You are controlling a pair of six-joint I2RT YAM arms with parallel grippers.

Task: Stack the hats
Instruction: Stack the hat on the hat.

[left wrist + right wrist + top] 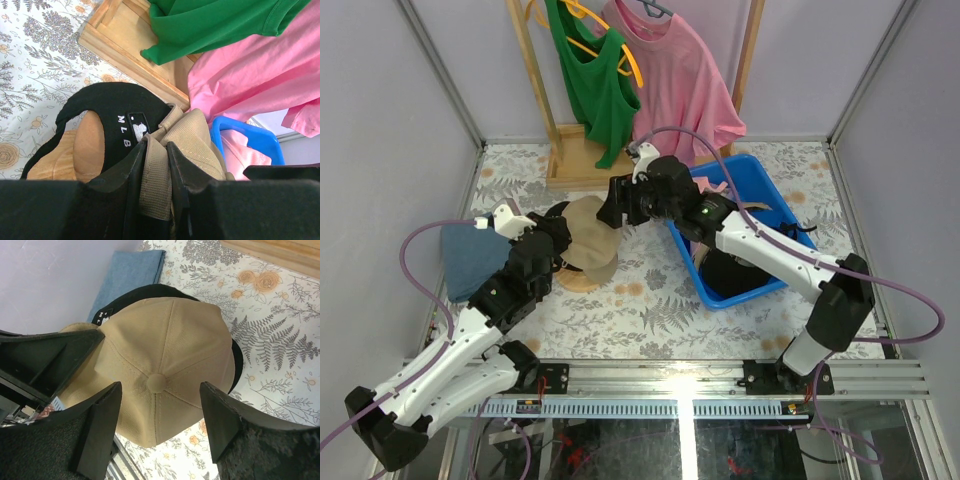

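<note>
A tan cap (588, 235) (165, 355) sits crown-up on a black cap (105, 107) (150, 290), and both rest over a round wooden stand (75, 155). My left gripper (156, 150) (555, 235) is shut on the tan cap's back strap (155, 175), just beside the black cap's "MLB" label. My right gripper (160, 387) (617, 205) hovers above the tan crown, open, its fingers spread either side of the top button and touching nothing. Another black cap (730, 270) lies in the blue bin (775, 285), with pink fabric (715, 185) at the bin's far end.
A flat blue fabric piece (470, 255) (132, 275) lies at the table's left edge. At the back, a wooden rack (560, 160) holds a green tank top (590, 80) and a pink T-shirt (675, 80). The blue bin stands right of centre under the right arm.
</note>
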